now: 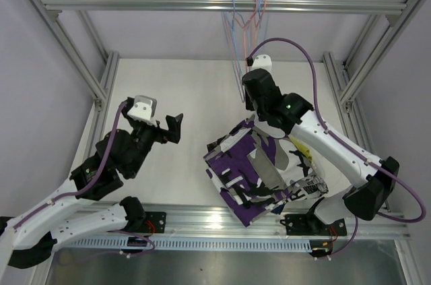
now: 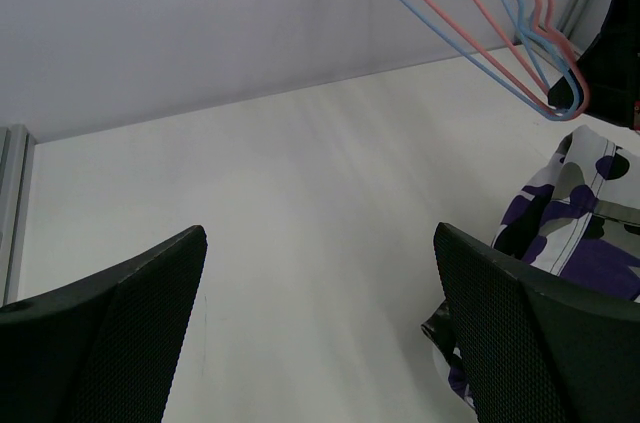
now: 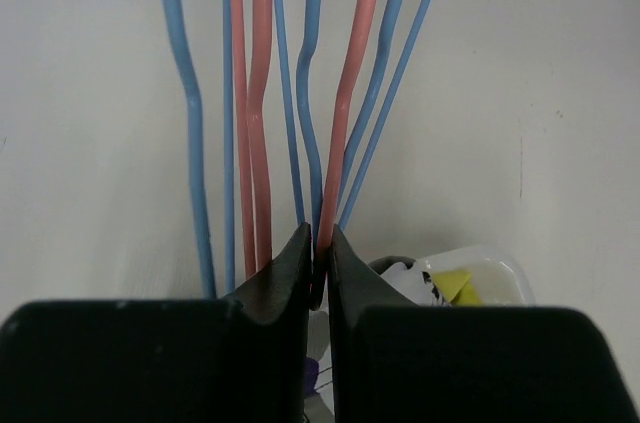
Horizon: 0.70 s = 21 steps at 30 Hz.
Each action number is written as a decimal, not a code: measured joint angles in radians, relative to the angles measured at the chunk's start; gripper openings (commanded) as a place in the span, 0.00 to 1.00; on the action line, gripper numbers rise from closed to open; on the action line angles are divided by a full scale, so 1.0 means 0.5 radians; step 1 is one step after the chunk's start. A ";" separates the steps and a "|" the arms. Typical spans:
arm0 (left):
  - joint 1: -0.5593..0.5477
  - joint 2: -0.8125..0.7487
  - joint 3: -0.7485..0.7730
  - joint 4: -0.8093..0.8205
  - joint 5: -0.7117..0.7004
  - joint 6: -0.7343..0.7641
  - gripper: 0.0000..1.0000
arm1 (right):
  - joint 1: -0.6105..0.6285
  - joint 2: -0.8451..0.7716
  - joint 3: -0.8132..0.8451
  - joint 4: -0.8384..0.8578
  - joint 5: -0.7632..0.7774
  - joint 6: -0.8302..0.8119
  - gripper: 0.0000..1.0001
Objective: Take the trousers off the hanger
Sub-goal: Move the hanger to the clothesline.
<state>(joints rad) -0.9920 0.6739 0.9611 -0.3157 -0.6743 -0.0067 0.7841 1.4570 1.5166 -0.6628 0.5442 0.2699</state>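
Observation:
The trousers [image 1: 252, 170] lie in a heap on the table under my right arm, with the purple-white-black pair on top and a bit of yellow [image 1: 307, 155] showing. Several bare blue and pink wire hangers [image 1: 246, 21] hang from the top rail. My right gripper [image 3: 319, 243] is shut on the lower part of a pink hanger [image 3: 352, 113], with blue hanger wires [image 3: 190, 113] close beside it. A corner of a white bin with yellow cloth in it shows below its fingers. My left gripper [image 2: 320, 283] stands open and holds nothing, to the left of the heap [image 2: 575, 228].
An aluminium frame surrounds the white table [image 1: 175, 89], with the top rail [image 1: 135, 4] across the back and a rail [image 1: 215, 217] along the near edge. The right arm's wrist [image 2: 615, 53] hangs by the hangers [image 2: 520, 53].

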 measured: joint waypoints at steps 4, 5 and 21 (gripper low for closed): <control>0.000 -0.001 0.000 -0.001 0.000 0.000 0.99 | 0.038 0.037 0.039 -0.004 0.017 0.006 0.00; -0.001 -0.001 0.000 0.000 0.001 0.000 0.99 | 0.045 0.044 0.048 -0.008 0.018 0.006 0.00; 0.000 -0.002 0.000 -0.001 0.003 0.000 0.99 | 0.151 0.185 0.166 0.006 0.063 0.027 0.00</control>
<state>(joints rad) -0.9920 0.6727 0.9611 -0.3161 -0.6727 -0.0067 0.8597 1.5494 1.5997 -0.6598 0.5758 0.2832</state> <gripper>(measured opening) 0.994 0.099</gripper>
